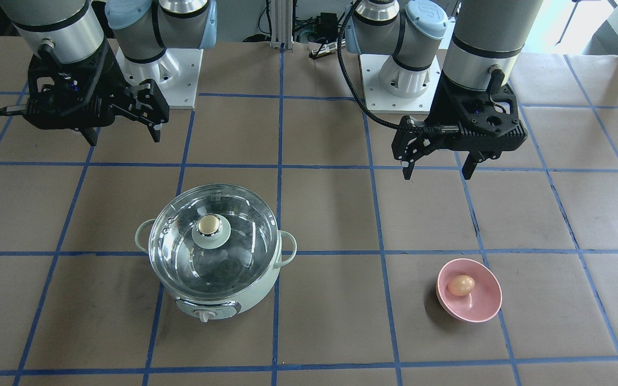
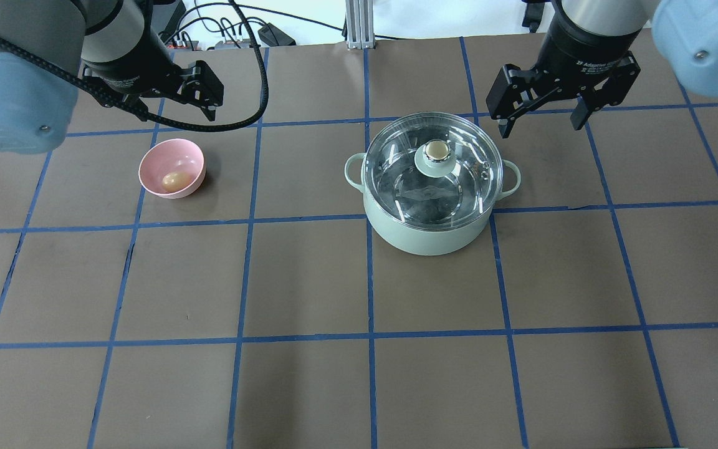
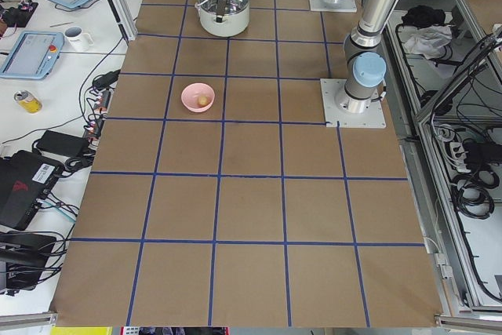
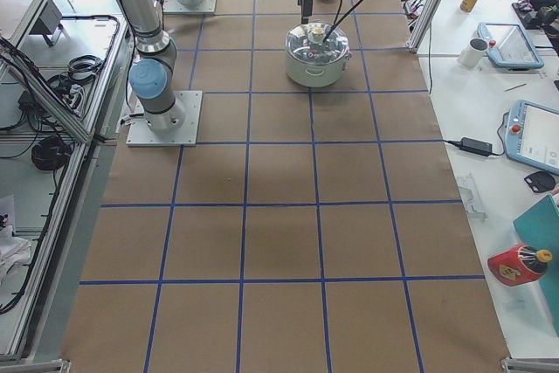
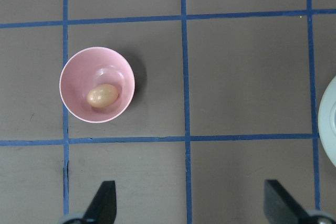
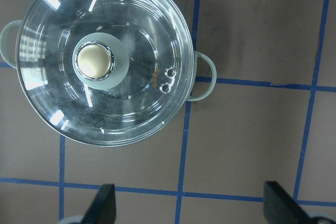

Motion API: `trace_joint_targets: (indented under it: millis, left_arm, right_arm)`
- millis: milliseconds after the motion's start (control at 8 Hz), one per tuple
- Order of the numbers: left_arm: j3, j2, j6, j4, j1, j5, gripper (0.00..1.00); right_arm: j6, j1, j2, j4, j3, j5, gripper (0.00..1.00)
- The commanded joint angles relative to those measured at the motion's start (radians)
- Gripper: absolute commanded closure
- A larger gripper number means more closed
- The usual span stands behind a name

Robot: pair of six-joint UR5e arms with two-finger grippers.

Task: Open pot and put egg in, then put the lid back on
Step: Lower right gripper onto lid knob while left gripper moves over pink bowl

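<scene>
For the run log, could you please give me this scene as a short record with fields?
pot: round, pale mint-green, electric cooker, closed, standing on table
lid: domed clear glass, beige-gold knob, seated on pot
egg: small, tan, oval, lying in pink round bowl
left gripper: open, empty, above table
right gripper: open, empty, above table

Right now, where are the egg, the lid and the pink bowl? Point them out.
egg (image 5: 102, 96): left wrist view, middle of the shell.
lid (image 6: 95, 61): right wrist view, on its centre knob.
bowl (image 2: 172, 154): overhead view, bare inside wall beside the egg.
</scene>
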Motion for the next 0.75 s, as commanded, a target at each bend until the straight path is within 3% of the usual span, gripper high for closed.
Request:
trace_joint_targets:
  millis: [0, 250, 625]
  left_arm:
    - [0.007, -0.013, 0.009, 0.003, 0.009, 0.007, 0.00]
    - [0.015, -0.027, 0.018, 0.006, 0.080, 0.004, 0.00]
    - [0.015, -0.137, -0.108, 0.142, 0.160, 0.007, 0.00]
  right_arm:
    - [0.016, 0.011, 0.049, -0.044, -0.009, 0.016, 0.00]
    - [0.073, 0.101, 0.140, -0.204, -0.013, 0.008, 0.00]
    - [0.164, 0.133, 0.229, -0.286, -0.006, 0.019, 0.00]
